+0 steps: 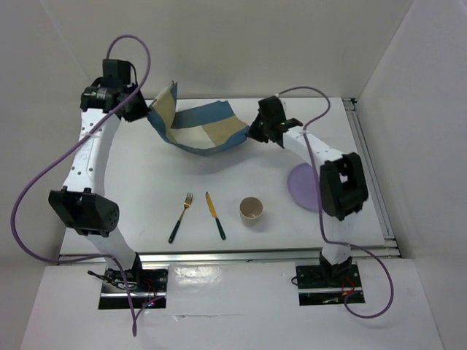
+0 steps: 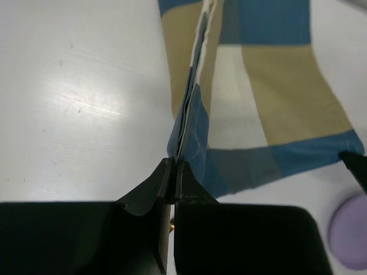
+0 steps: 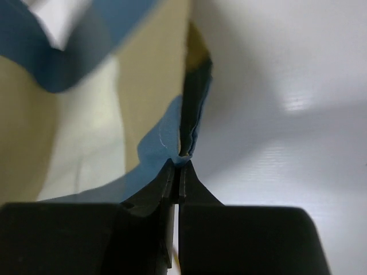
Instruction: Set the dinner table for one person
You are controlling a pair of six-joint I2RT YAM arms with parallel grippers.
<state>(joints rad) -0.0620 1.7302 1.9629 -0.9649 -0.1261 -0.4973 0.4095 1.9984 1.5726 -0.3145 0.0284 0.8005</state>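
Note:
A blue-and-tan striped cloth placemat (image 1: 201, 130) hangs slack between my two grippers above the far part of the white dinner table (image 1: 146, 175). My left gripper (image 1: 144, 109) is shut on the placemat's left corner (image 2: 189, 123); its jaws pinch the folded blue edge at the left gripper's tips (image 2: 174, 163). My right gripper (image 1: 254, 131) is shut on the right corner (image 3: 192, 123), the cloth pinched at the right gripper's tips (image 3: 178, 165). Near the front lie a gold fork (image 1: 181, 217) with a dark handle and a gold knife (image 1: 215, 215), side by side.
A tan paper cup (image 1: 251, 210) stands upright right of the knife. A lilac plate (image 1: 305, 187) lies at the right, partly under my right arm; its edge (image 2: 350, 238) shows in the left wrist view. Metal rails (image 1: 372, 175) run along the right and front edges.

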